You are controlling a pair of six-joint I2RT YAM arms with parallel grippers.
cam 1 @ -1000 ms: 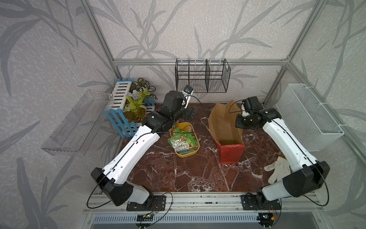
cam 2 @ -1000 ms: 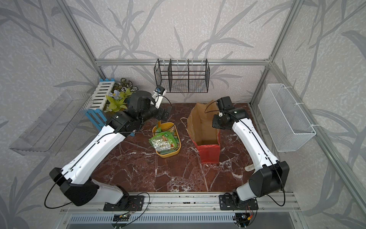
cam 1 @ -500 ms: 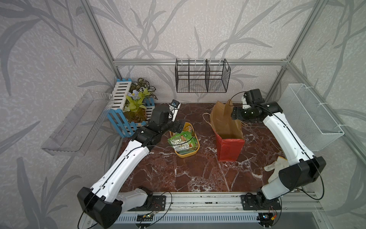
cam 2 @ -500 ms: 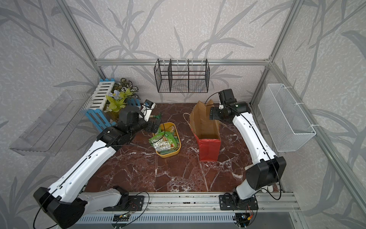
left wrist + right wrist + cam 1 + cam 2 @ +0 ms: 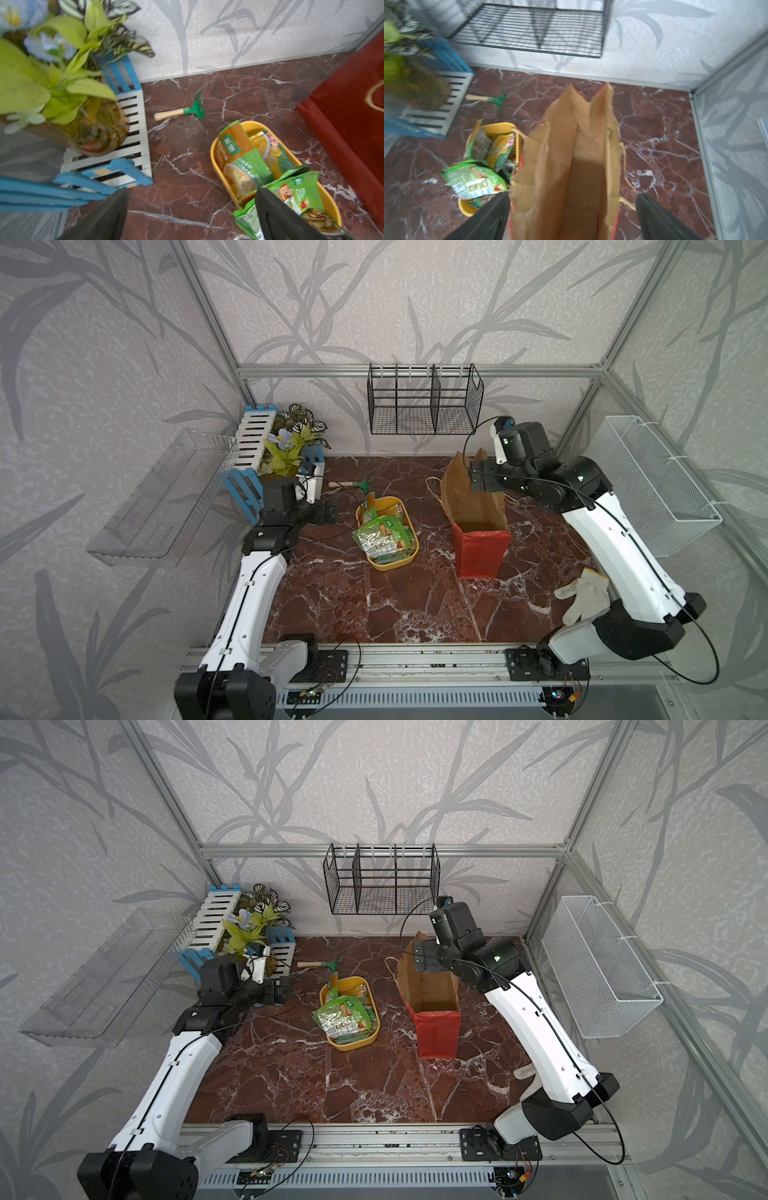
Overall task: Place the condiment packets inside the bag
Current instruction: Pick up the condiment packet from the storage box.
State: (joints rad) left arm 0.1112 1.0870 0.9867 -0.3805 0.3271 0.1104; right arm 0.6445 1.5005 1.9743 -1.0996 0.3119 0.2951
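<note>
Several condiment packets (image 5: 384,537) (image 5: 345,1017), mostly green, lie heaped in a yellow tray (image 5: 390,566) at mid-table; they also show in the wrist views (image 5: 245,158) (image 5: 475,182). Right of the tray stands the red bag (image 5: 478,556) (image 5: 436,1031), its mouth open and its brown inside bare (image 5: 581,166). My right gripper (image 5: 473,479) (image 5: 573,196) hovers open at the bag's far rim, holding nothing. Left of the tray and well above the table, my left gripper (image 5: 332,512) (image 5: 191,193) is open and empty, with one finger overlapping a packet's edge in its wrist view.
A small green hand rake (image 5: 353,485) lies behind the tray. A potted plant in a blue-and-white crate (image 5: 286,448) fills the back left corner. On the walls hang a black wire rack (image 5: 424,406), a white mesh basket (image 5: 656,485) and a clear shelf (image 5: 158,497). A white glove (image 5: 582,597) lies at front right.
My right gripper has opened, let go of the bag's rim and lifted back; the bag now stands more upright. My left arm has drawn back leftwards off the tray.
</note>
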